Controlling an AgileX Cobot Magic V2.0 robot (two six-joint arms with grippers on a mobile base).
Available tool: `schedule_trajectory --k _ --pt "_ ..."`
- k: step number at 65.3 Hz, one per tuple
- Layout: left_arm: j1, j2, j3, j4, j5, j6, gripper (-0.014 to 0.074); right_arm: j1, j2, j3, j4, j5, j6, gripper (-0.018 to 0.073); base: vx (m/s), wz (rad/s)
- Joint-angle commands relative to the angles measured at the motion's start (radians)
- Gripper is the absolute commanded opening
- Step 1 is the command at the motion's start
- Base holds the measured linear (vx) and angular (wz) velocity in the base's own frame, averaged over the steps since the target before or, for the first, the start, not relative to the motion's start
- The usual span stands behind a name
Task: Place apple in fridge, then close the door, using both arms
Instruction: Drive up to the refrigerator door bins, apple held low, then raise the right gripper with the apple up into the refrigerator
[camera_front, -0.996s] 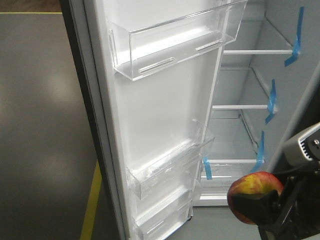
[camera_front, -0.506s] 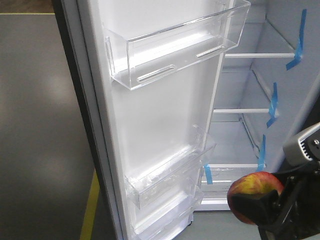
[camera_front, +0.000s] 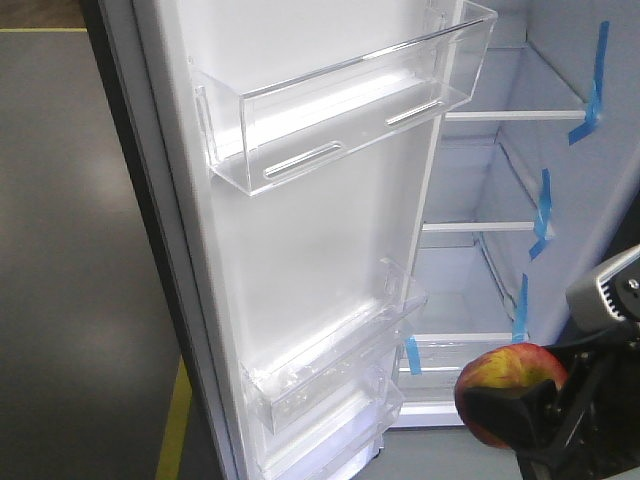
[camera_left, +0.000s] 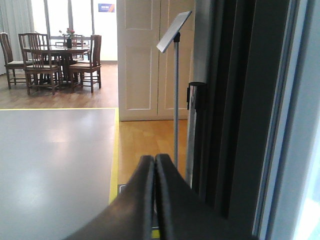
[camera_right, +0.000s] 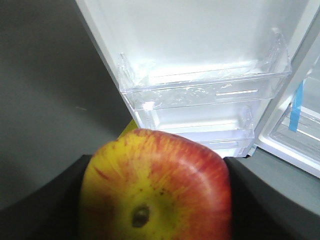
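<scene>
Apple: clamped in right hand, just outside the fridge, level with its lower shelf, ready to go in.
Left hand: pinched closed, empty, beside the door edge, likely for closing.

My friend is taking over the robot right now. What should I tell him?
Left gripper: shut, holding nothing.
Right gripper: shut on the apple, in front of the fridge, not inside yet.
Done: the door stands open, apple picked up.
Left: set the apple on a shelf, let go, close the door.
</scene>
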Motion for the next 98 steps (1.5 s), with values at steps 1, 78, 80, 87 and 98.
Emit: schedule_trajectory --k 1,78,80,87,98 --pt "-0.006 -0.014 0.028 -0.008 -0.073 -0.003 -0.0006 0.001 -0.009 -0.030 0.017 -0.060 -0.006 0.0223 0.01 -0.02" --pt "-0.006 -0.014 0.028 -0.008 -0.073 -0.003 -0.0006 0.001 -0.009 -0.030 0.017 -0.060 -0.006 0.0223 0.00 0.00" --pt "-0.006 -0.014 0.028 -0.008 -0.073 -0.003 -0.0006 0.001 -0.009 -0.030 0.017 -0.060 -0.006 0.0223 0.00 0.00" --pt "-0.006 -0.014 0.028 -0.008 -0.073 -0.003 -0.0006 0.001 -0.009 -0.030 0.017 -0.087 -0.006 0.0223 0.00 0.00" --pt "-0.006 -0.014 0.028 -0.008 -0.073 -0.003 -0.0006 0.001 -0.009 -0.032 0.013 -0.216 -0.008 0.0223 0.00 0.00"
